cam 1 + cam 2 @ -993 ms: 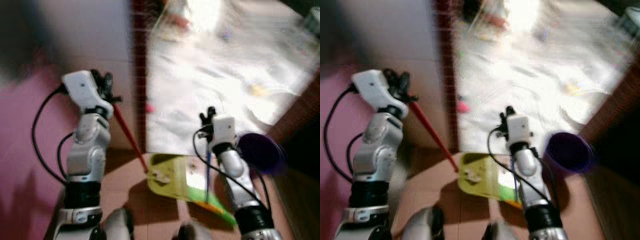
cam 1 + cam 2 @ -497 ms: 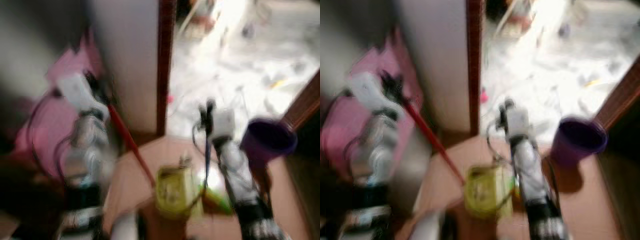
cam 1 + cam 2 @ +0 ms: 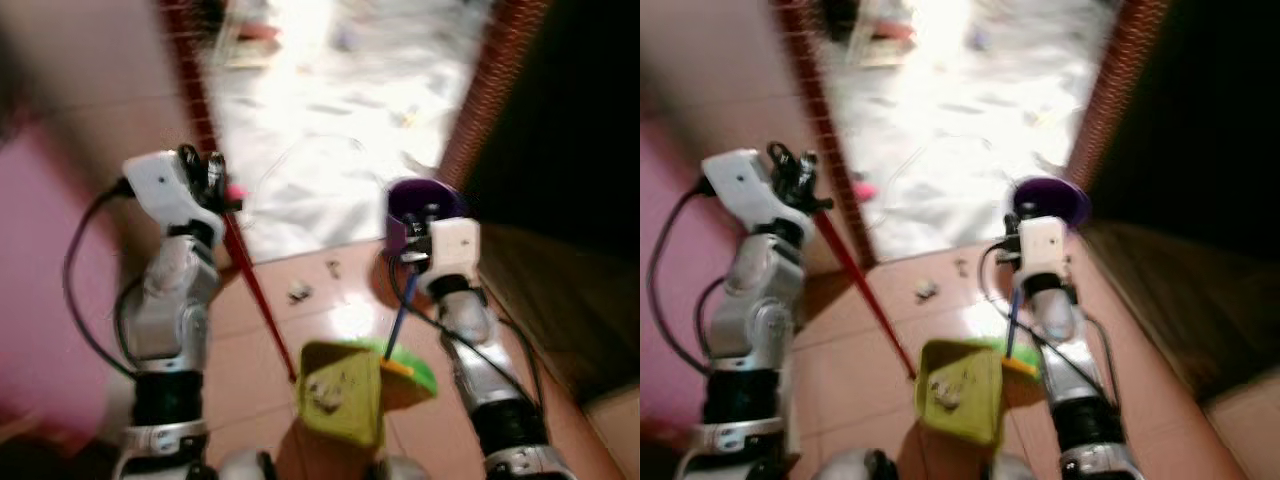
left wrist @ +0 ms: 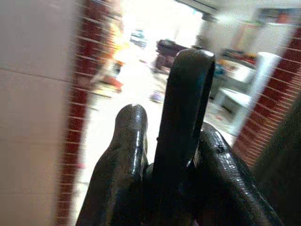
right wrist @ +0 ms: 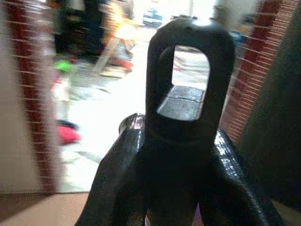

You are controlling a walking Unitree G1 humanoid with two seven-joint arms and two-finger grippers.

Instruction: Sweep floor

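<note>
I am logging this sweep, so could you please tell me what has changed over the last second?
Mostly the camera: the robot has turned, so the doorway and purple bin sit differently, and debris shows on the tiles. The left gripper still holds the red dustpan handle; the right gripper still holds the blue-handled green broom.

Both silver arms are raised in front of the body, forearms roughly level. The left gripper [image 3: 200, 165] is held high at the robot's left, its fingers [image 4: 129, 155] closed around a dark handle end. The right gripper [image 3: 420, 215] is held lower, its fingers [image 5: 221, 165] clamped on a looped handle end.
</note>
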